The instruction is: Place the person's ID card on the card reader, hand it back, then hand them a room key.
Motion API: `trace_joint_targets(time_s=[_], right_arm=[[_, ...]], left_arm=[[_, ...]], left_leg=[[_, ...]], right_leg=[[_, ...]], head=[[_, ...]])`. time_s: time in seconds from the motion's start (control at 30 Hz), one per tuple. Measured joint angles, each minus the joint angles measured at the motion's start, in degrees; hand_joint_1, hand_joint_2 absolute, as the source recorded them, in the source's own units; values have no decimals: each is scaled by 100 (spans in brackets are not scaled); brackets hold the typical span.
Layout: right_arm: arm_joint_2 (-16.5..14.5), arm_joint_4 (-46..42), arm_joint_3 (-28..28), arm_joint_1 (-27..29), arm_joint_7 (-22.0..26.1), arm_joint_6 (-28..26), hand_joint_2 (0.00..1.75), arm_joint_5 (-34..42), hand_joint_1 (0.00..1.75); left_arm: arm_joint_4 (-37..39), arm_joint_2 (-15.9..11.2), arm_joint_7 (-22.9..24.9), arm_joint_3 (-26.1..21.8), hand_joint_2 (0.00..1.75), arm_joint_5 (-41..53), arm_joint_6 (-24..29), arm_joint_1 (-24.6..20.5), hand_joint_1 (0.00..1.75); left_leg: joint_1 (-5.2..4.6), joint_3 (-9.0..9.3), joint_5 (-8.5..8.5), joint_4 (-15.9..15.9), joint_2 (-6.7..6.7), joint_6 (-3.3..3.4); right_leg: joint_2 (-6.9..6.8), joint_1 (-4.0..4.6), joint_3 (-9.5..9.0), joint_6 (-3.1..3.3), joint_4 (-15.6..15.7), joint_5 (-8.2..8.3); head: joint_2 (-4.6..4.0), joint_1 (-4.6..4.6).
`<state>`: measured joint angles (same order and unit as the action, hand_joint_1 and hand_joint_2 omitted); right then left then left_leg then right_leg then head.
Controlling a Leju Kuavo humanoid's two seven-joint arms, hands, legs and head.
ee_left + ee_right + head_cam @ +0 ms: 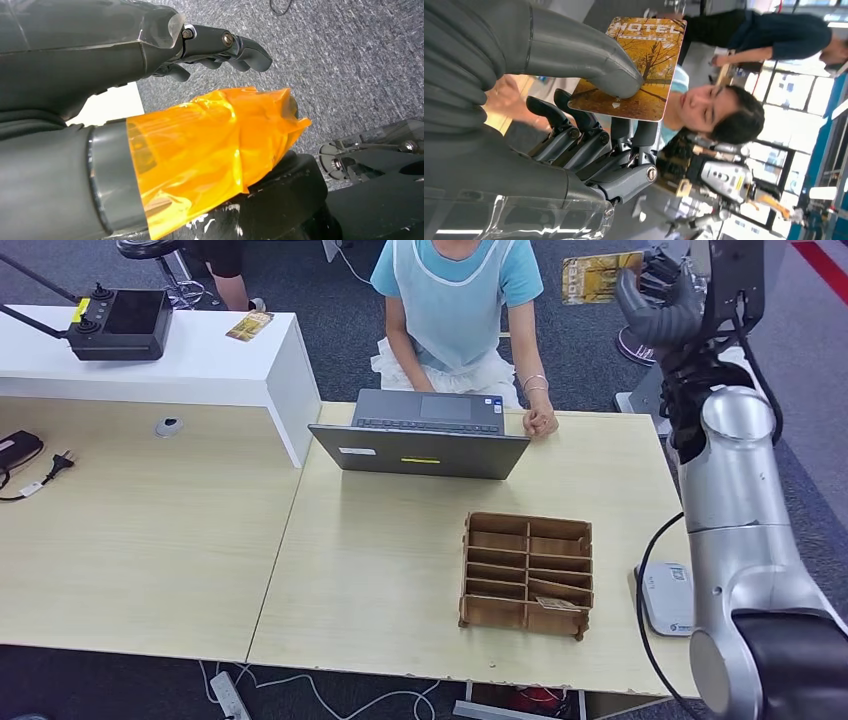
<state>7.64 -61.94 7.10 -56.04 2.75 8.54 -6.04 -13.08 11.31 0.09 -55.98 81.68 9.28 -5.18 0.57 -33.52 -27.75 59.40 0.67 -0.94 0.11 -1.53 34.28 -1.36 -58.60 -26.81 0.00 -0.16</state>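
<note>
My right hand is raised at the far right, level with the person who sits behind the laptop. It pinches a yellow room key card printed HOTEL, which sticks out toward the person. Up close, the thumb presses the key card against the dark fingers. The white card reader lies at the table's right edge, beside my right arm. My left hand hangs over grey carpet with nothing in it, its fingers apart from the orange-wrapped thumb.
A wooden slotted tray with one card in it stands near the reader. An open laptop sits before the person, whose hand rests on the table. A card and a black controller lie on the white counter.
</note>
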Motion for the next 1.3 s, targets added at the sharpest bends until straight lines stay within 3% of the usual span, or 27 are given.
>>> trace_joint_targets(time_s=[0.27,0.5,0.73,0.93,1.3], right_arm=[[410,171,-84,-17,17,778,175,1149,175],[771,27,-91,190,72,819,175,1645,175],[862,-32,-103,278,102,829,175,1765,175],[1522,-364,-411,861,173,1173,175,2432,175],[1891,-572,-572,1341,174,1400,175,2647,175]], left_arm=[[1,-24,-2,-2,0,-77,12,39,0],[1,-44,-14,-2,0,-118,20,63,0],[1,-44,-22,-2,0,-137,22,66,0],[1,-89,-9,-5,0,-182,22,84,0],[1,-109,1,-7,0,-180,21,98,0]], left_leg=[[0,0,0,1,0,0],[0,1,-1,1,-1,0],[0,1,-1,1,0,0],[-1,0,-2,1,0,0],[-1,-1,-3,0,-1,0]], right_leg=[[0,0,1,0,1,0],[1,0,1,0,2,0],[0,0,1,0,2,0],[0,-1,1,-1,3,0],[2,-1,1,-1,3,-1]], head=[[0,-1],[0,-1],[0,1],[0,-1],[0,-1]])
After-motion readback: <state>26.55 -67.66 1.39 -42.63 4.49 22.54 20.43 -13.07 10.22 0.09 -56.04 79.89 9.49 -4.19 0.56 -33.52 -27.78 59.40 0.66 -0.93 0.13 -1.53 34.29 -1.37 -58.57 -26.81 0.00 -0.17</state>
